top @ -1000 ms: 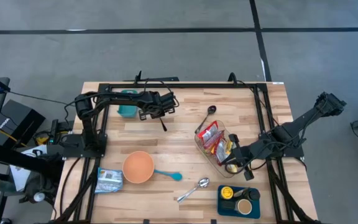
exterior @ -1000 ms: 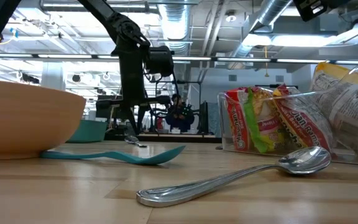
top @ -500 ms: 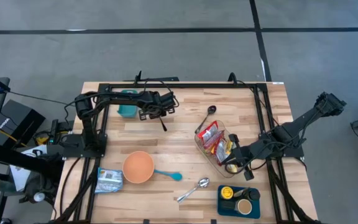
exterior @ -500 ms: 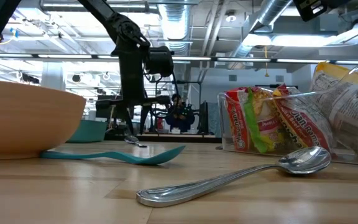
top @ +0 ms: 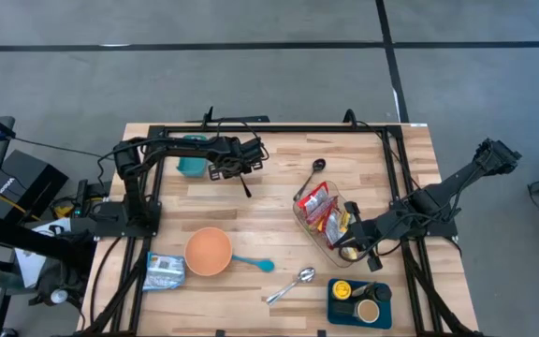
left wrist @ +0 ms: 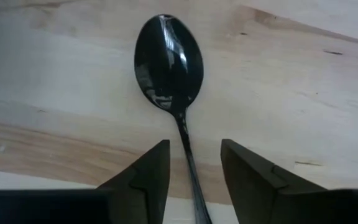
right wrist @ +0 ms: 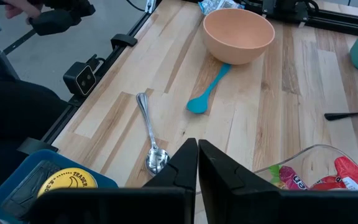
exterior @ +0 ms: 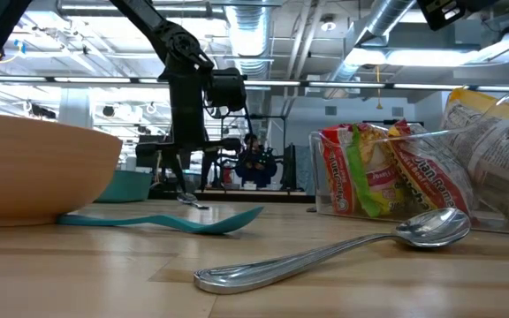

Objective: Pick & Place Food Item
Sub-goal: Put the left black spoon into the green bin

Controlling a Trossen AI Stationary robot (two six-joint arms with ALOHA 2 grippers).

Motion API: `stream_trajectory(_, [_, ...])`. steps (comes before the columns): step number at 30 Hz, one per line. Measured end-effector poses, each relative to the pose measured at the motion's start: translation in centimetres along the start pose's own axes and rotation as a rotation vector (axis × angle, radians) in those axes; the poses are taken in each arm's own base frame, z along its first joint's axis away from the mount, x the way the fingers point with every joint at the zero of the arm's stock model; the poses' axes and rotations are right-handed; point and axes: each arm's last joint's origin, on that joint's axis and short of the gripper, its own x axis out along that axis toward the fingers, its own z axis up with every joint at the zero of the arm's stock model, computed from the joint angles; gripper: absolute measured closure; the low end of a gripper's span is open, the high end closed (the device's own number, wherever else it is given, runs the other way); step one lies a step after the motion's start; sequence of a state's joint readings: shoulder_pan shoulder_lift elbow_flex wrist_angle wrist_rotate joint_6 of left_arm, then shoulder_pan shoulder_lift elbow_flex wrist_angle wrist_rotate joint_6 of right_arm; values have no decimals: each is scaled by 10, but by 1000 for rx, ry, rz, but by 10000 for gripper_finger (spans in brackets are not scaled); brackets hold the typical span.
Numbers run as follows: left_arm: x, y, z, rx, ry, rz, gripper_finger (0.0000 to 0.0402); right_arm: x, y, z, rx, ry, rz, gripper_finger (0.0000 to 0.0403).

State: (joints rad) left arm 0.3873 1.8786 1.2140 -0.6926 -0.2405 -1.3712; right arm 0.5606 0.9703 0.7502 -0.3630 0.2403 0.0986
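A black spoon (left wrist: 168,62) lies flat on the wooden table (top: 279,201), bowl facing up. My left gripper (left wrist: 194,146) points down over it, open, with one finger on each side of the handle (left wrist: 185,140) and neither touching it; in the high view it stands a little left of centre (top: 242,173). Red and yellow food packets (top: 324,208) lie in a clear container (top: 337,234) at the right. A silver-blue packet (top: 165,270) lies flat at the near left. My right gripper (right wrist: 197,155) hovers shut beside that container (right wrist: 303,165).
An orange bowl (top: 208,251) rests beside a teal spoon (top: 254,264). A metal spoon (top: 293,284) lies near the front. A teal cup (top: 193,161) stands by my left arm. A second black spoon (top: 316,167) lies at the far centre, and a blue tray (top: 358,301) at the near right.
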Motion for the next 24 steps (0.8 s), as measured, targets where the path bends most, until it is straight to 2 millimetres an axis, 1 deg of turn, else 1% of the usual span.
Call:
stream_trajectory(7, [0,-1,-3,-42,-3,0,276,0,0,0,0,0,0,395])
stream_trajectory(17, [19,-2,-11,-32,40,37,278,0,0,0,4,-1,0,395])
stream_trajectory(24, [18,-2,-11,-82,39,40,291,0,0,0,8,-1,0,395])
